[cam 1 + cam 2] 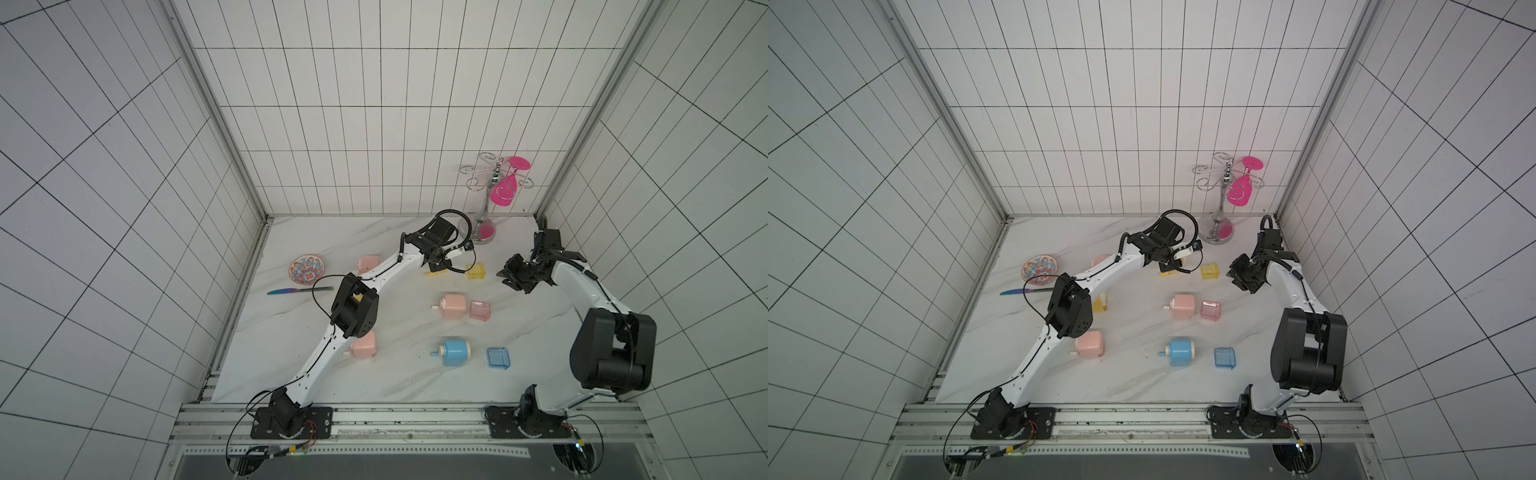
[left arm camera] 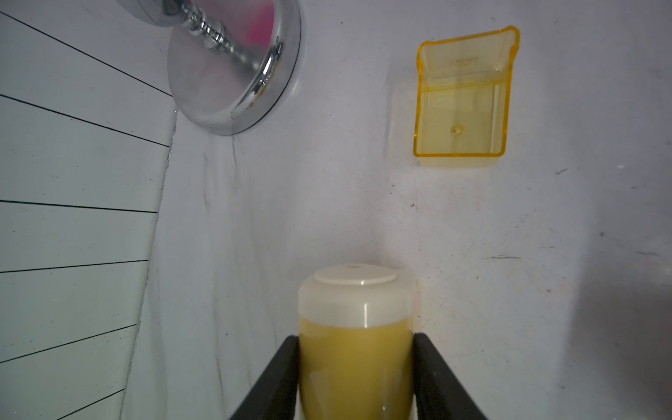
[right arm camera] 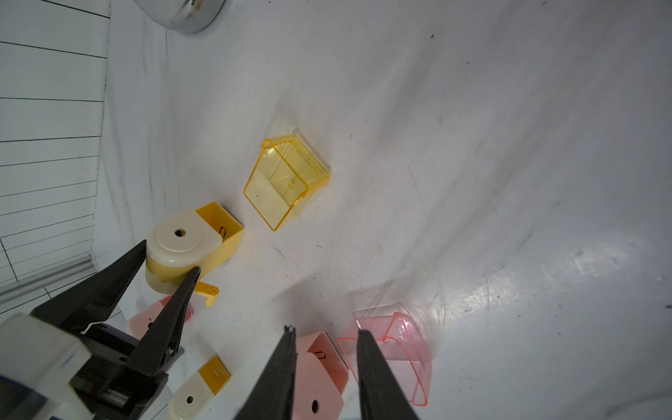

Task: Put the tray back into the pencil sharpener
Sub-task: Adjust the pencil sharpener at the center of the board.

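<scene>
The smooth, round-capped sharpener (image 2: 356,298) was clamped by the left tool (image 2: 354,336), apart from the translucent boxy tray (image 2: 462,109); the right tool (image 3: 326,329) was parted, empty.

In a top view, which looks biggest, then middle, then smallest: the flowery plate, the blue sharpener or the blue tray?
Largest, about alike and too close to rank: flowery plate and blue sharpener.
Smallest, clearly: blue tray.

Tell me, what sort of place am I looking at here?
Probably a robotics test cell, not a home: white gridded walls box in a marble-look table, two robot arms are mounted on a metal rail, and pastel pencil sharpeners lie spread out like props.
</scene>
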{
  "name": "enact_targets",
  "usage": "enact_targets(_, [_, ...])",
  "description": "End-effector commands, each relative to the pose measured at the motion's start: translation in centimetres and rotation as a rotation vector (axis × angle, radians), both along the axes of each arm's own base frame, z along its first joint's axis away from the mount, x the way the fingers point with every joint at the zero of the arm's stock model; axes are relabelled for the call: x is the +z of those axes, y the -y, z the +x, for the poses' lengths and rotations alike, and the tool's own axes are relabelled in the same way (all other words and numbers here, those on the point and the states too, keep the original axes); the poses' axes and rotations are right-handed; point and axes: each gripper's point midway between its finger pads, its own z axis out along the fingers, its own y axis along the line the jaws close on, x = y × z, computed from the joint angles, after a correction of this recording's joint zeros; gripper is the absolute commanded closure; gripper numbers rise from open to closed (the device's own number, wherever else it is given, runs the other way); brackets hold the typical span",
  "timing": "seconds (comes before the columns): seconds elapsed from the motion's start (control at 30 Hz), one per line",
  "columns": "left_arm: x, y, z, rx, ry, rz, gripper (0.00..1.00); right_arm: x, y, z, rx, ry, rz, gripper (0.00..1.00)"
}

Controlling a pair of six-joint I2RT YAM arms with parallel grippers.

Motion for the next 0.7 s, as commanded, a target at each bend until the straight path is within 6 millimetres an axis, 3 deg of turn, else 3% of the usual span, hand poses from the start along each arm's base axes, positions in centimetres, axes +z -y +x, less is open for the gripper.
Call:
enact_targets(0.0, [1.4, 0.1, -1.2, -0.048, -0.023, -0.018, 0.52, 0.8, 0.1, 1.3, -0.014, 0.025, 0.027, 0.69])
enact_targets(0.47, [0.6, -0.2, -4.1, -0.108, -0.076, 0.052, 0.52, 0.1, 0.3, 4.1, 0.031, 0.03, 0.021, 0.69])
enact_targets(0.67, [0.2, -0.4, -3.9, -0.123, -0.045, 0.079, 0.52, -1.1, 0.9, 6.1, 0.102, 0.015, -0.046, 0.65])
